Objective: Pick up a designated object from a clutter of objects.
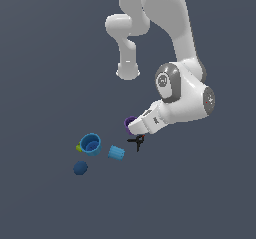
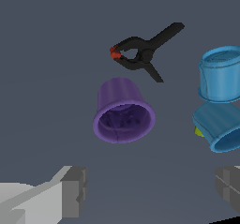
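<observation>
One purple cup (image 2: 123, 113), standing upright with the dark mouth showing in the wrist view; in the exterior view only a bit of it (image 1: 130, 122) peeking out, just beside the tip of the gripper (image 1: 136, 130); one blue cup (image 1: 90, 144), mouth up, off toward the exterior view's left; same blue cup (image 2: 219, 131) at the edge of the wrist view, tipped, with a small yellow-green bit (image 2: 198, 131) tucked against it; also seen by the blue cup in the exterior view (image 1: 78, 147); one ribbed blue cylinder (image 1: 116, 153) between the blue cup and the clamp; close to the blue cup in the wrist view (image 2: 220, 73); one dark blue ball (image 1: 80, 168), near the blue cup, on its own; one black clamp (image 2: 143, 53) with a red tip, just beside the purple cup, not touching it in the wrist view; right under the gripper in the exterior view (image 1: 136, 141).

Fingers (image 2: 74, 190) wide apart, one at each side of the wrist view; nothing held between them; purple cup sitting out in front of the gap, not touched.
</observation>
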Robot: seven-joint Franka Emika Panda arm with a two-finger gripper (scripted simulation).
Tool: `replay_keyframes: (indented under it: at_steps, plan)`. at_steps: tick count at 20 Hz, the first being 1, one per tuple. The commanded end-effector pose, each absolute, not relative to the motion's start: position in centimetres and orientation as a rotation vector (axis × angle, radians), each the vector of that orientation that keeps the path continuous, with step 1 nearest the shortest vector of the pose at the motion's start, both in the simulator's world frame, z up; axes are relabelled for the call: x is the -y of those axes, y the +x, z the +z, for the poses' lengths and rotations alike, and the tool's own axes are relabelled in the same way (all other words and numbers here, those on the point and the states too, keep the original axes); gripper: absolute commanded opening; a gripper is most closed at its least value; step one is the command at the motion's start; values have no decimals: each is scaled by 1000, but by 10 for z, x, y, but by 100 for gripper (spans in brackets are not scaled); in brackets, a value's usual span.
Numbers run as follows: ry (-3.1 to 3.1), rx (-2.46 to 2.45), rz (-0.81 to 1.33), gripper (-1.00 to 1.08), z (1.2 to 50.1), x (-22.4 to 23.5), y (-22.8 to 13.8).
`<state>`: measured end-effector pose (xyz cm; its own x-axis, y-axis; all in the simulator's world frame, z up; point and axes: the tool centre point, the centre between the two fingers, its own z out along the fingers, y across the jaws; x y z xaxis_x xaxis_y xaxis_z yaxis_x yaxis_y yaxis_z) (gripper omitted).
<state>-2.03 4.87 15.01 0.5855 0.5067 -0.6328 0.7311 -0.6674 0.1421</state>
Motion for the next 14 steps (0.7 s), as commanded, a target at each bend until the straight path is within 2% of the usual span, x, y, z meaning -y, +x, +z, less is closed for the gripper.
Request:
replay_keyframes:
  at_steps: [1,14]
  plan:
    - [2302,-1088,-879,108,131,-52,-23]
    - [1728,-1362,-1186,108,59,-68,-35]
